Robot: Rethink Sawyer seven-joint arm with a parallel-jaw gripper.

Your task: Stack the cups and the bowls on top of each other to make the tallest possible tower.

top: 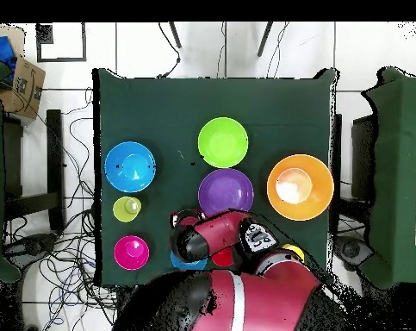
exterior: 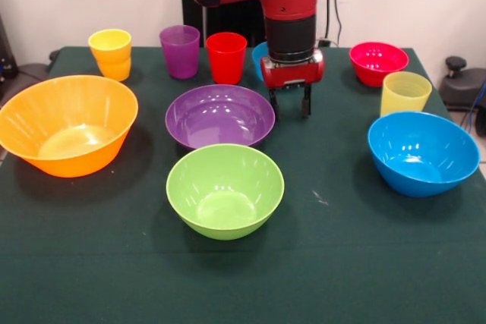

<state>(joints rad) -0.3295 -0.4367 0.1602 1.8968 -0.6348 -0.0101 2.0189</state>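
Front view is showing the gripper hanging with fingers released and grasping nothing, just off the right rim of the purple bowl, which is lying to its left, the nearest large bowl. The green bowl is sitting nearer the camera; the orange bowl far left, the blue bowl right. Nothing is stacked yet. No brand or writing is readable on any piece.

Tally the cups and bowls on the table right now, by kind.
Large bowls: 4 – orange bowl, purple bowl, green bowl, blue bowl
Small bowls: 2 – red-pink bowl, small blue bowl, mostly hidden behind the arm
Cups: 4 – orange-yellow cup, purple cup, red cup, pale yellow cup
Total: 10
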